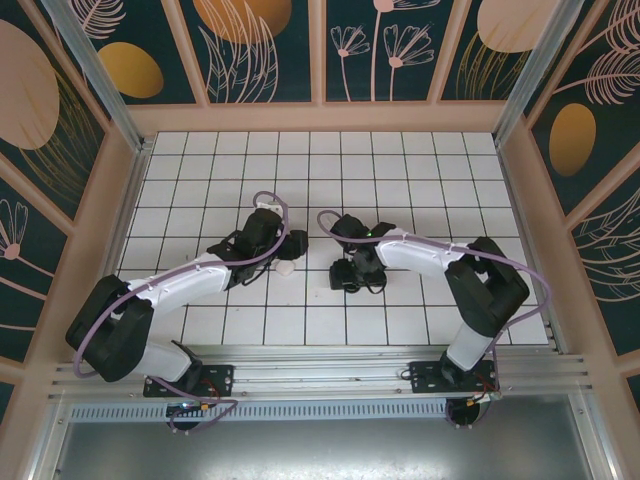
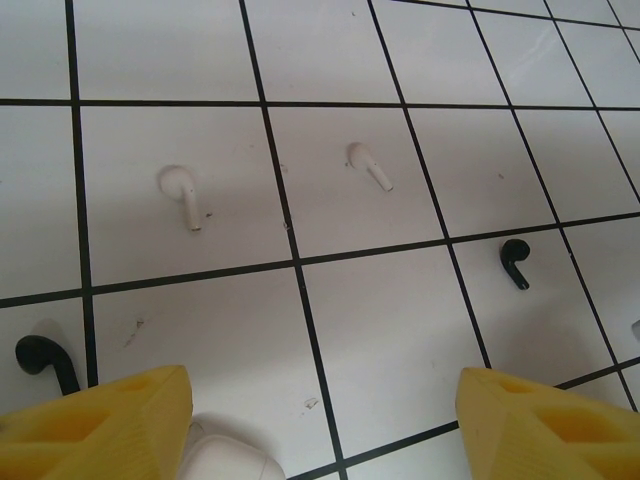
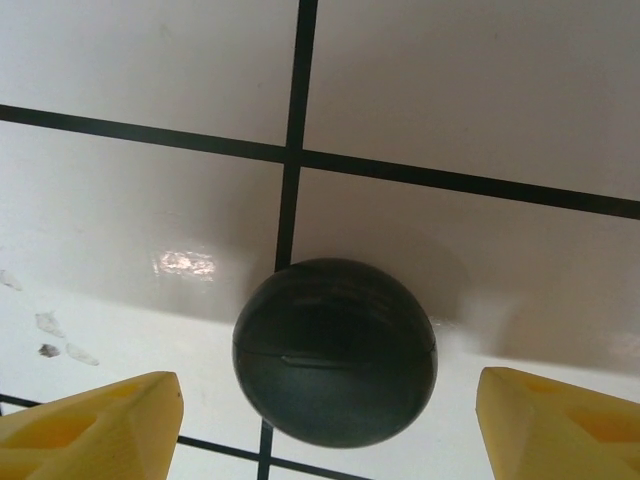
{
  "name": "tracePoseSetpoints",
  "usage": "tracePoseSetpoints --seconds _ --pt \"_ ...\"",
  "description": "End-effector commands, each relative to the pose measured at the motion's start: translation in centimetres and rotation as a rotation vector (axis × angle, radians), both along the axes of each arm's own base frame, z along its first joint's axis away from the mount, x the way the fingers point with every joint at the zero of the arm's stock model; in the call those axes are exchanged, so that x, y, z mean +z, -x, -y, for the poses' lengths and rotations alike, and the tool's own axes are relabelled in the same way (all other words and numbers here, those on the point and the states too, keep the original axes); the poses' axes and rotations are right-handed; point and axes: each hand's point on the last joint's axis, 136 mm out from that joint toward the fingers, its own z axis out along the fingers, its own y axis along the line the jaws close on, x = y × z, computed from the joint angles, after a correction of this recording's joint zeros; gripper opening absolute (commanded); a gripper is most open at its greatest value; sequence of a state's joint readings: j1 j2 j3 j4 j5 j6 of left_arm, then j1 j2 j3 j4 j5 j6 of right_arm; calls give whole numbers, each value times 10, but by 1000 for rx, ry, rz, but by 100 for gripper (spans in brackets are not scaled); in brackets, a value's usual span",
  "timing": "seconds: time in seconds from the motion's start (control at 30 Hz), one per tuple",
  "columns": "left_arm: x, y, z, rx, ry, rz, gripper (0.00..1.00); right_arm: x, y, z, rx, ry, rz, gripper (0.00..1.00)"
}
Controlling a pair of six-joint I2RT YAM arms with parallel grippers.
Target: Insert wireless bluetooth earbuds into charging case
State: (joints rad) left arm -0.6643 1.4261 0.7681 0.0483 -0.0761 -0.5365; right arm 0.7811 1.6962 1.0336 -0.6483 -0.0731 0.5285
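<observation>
On the white tiles in the left wrist view lie two white earbuds [image 2: 182,192] [image 2: 368,165] and two black earbuds [image 2: 514,262] [image 2: 40,357], all apart from each other. My left gripper [image 2: 320,440] hangs open above them, and the rounded corner of a white charging case [image 2: 225,460] lies beside its left finger [image 2: 110,420]. From above, that white case [image 1: 285,268] sits just below the left gripper [image 1: 284,252]. A round black charging case [image 3: 335,350], lid down, rests between the yellow fingers of my open right gripper [image 3: 325,425], with a gap on each side.
The floor is white tile [image 1: 400,180] with black grout lines, boxed in by patterned walls [image 1: 320,50] and a metal rail [image 1: 330,370] along the near edge. Both arms meet near the middle of the floor.
</observation>
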Motion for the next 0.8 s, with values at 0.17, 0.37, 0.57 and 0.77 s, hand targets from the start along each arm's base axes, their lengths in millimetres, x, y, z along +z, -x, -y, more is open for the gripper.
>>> tracePoseSetpoints --seconds 0.17,0.37,0.57,0.77 --pt "17 1 0 12 29 32 69 -11 3 1 -21 33 -37 70" --pt "19 2 2 9 53 38 61 -12 0 2 -31 41 -22 60" --pt "35 1 0 11 81 96 67 -6 -3 -2 -52 12 -3 56" --pt "62 14 6 -105 103 186 67 42 -29 -16 -134 -105 92 56"
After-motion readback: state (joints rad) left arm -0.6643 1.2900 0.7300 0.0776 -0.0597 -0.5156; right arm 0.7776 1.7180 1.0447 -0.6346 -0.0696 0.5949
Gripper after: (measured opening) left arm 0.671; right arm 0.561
